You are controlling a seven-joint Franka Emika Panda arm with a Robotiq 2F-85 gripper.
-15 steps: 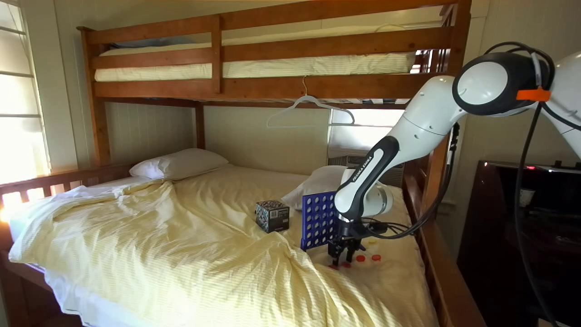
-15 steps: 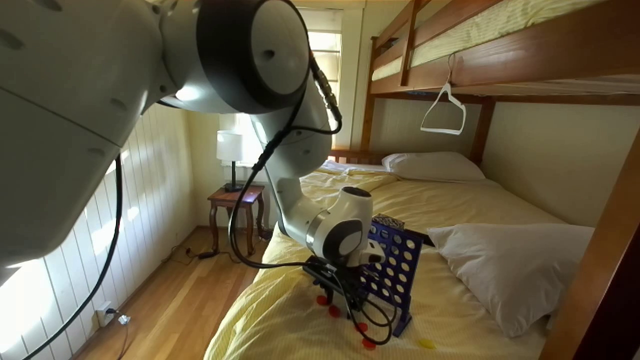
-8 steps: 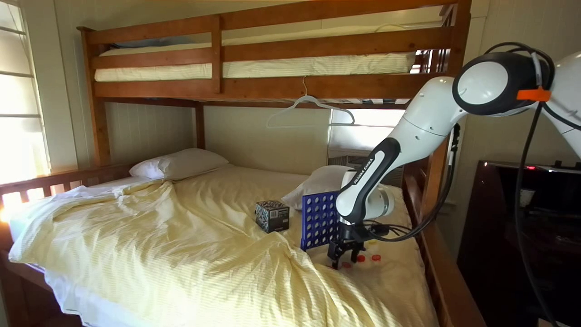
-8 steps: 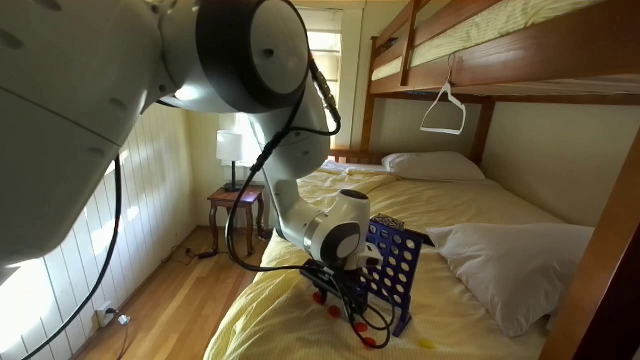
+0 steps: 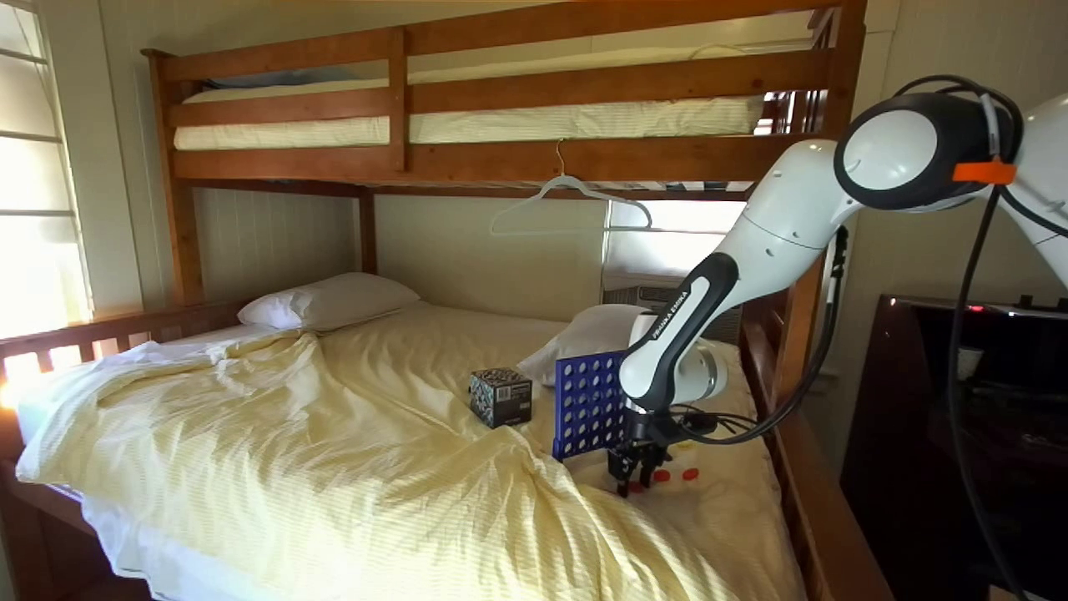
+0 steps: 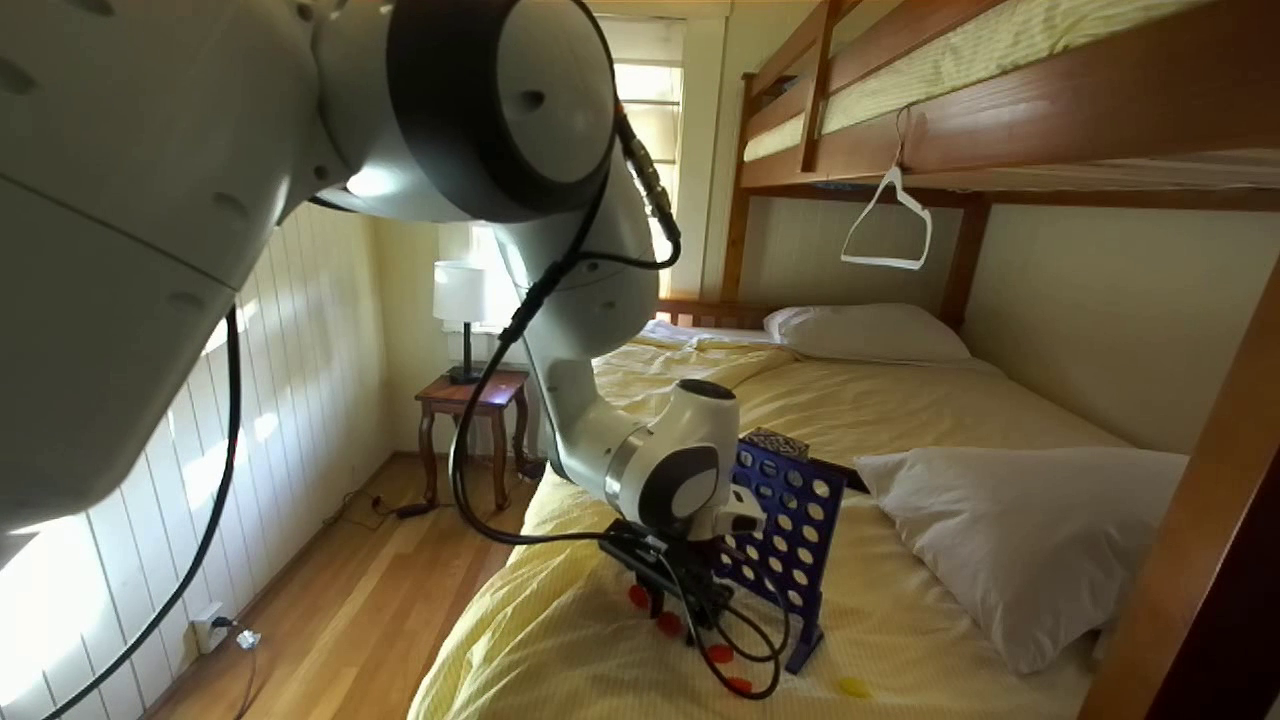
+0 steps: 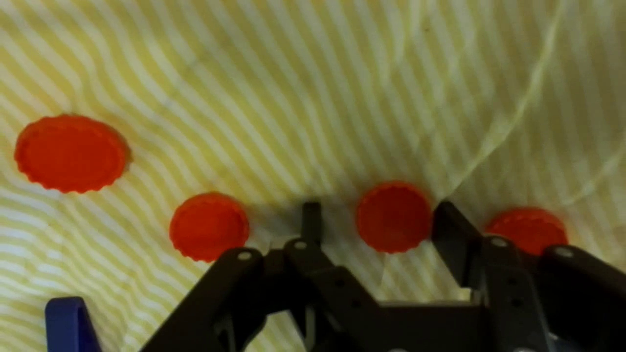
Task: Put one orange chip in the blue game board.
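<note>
Several orange-red chips lie on the bed. In the wrist view one orange chip [image 7: 395, 216] shows between the fingers of my gripper [image 7: 377, 216]. The jaws stand apart, with a gap on the left; the chip's right edge meets the right fingertip in view, and I cannot tell if they touch. Other orange chips show to the left [image 7: 209, 226], far left [image 7: 71, 153] and partly hidden behind the right finger [image 7: 528, 227]. The gripper also shows low over the bed in both exterior views [image 5: 635, 484] [image 6: 674, 622]. The blue game board [image 5: 592, 361] stands upright beside it [image 6: 825, 545].
A foot of the board [image 7: 68, 322] shows at the wrist view's lower left. A patterned cube box [image 5: 501, 398] stands behind the board. A pillow [image 6: 1020, 530] and a yellow chip [image 6: 853, 687] lie nearby. The blanket [image 5: 534, 492] is rumpled. A wooden bed rail [image 5: 822, 509] runs along the side.
Over the last half second the fingertips come to look closer together in both exterior views; I cannot tell whether by turning or closing. The gripper has shifted slightly. The board has not moved.
</note>
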